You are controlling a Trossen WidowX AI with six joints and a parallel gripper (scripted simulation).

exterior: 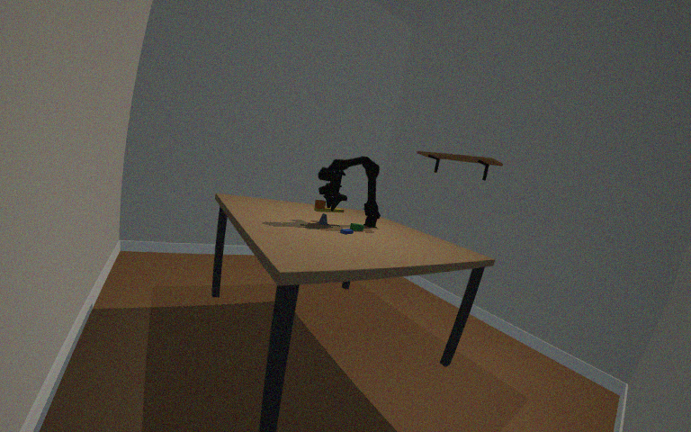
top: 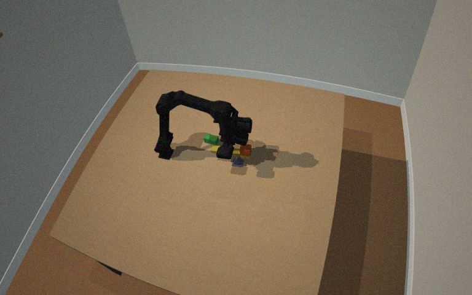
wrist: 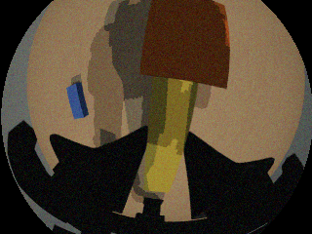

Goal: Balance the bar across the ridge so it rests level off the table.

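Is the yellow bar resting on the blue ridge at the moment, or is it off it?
Off it: the bar hangs in the gripper, above the ridge, with a visible gap.

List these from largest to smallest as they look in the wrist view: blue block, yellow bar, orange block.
1. Orange block
2. Yellow bar, counting only the part in sight
3. Blue block

This ranks looks only; the blue block lies farther from the camera.
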